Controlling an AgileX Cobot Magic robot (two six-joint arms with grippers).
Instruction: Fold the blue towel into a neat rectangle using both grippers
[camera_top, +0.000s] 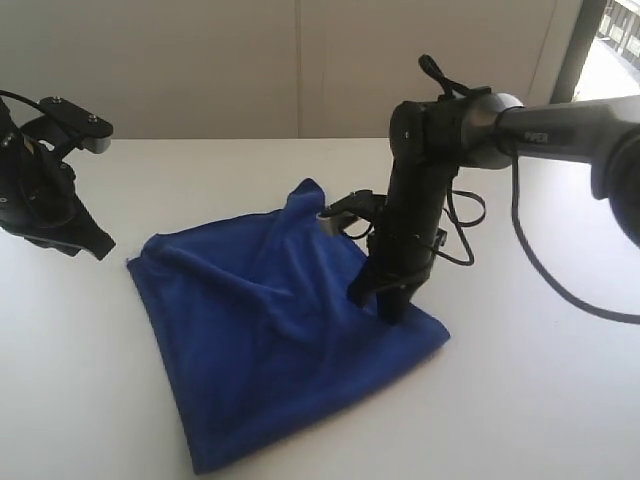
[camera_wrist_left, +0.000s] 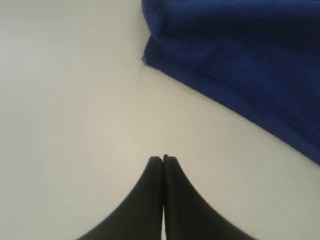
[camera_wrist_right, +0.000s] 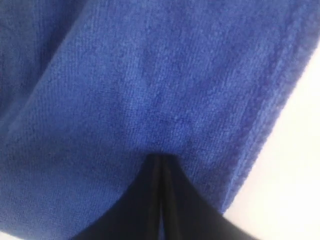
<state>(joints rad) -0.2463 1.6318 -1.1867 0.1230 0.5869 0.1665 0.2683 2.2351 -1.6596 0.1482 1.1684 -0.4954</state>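
Blue terry towel (camera_top: 260, 340) is lying rumpled, roughly diamond-shaped, on your smooth white table (camera_top: 520, 400). Your right gripper (camera_wrist_right: 161, 159) is pressing clenched, pointed black fingers into the pile near a hem. Your left gripper (camera_wrist_left: 163, 160), also clenched, is hovering over bare table near a towel corner, not touching it.

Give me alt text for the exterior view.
A rumpled blue towel lies on a white table, with the shut right hand tip-down on it near its right corner. The shut left hand hovers beside the towel.
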